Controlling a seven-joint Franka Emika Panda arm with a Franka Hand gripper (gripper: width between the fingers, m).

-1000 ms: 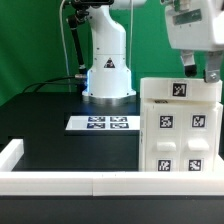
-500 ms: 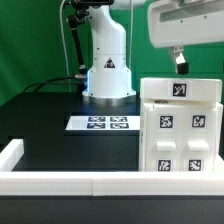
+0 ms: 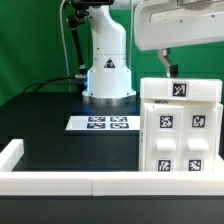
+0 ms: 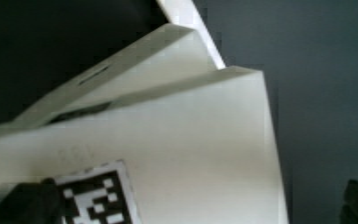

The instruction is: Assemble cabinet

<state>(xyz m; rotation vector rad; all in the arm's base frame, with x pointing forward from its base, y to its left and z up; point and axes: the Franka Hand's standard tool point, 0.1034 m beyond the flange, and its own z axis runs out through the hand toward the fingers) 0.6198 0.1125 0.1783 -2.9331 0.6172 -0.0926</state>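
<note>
The white cabinet body [image 3: 180, 130] stands on the black table at the exterior view's right, with smaller white box parts set against it and square black-and-white tags on its top and front. My gripper [image 3: 168, 66] hangs above the cabinet's top, clear of it. One dark finger [image 3: 167, 62] points down. In the wrist view the cabinet [image 4: 176, 130] fills the picture below the gripper [image 4: 185, 208], with a tag [image 4: 96, 198] on it. The dark fingertips [image 4: 5, 205] stand far apart at both sides with nothing held between them.
The marker board [image 3: 100, 123] lies flat on the table in front of the robot base [image 3: 107, 72]. A low white border rail [image 3: 60, 182] runs along the table's front edge and up its left side. A green wall is behind.
My gripper has turned nearly in place above the cabinet's top. The cabinet has not moved.
</note>
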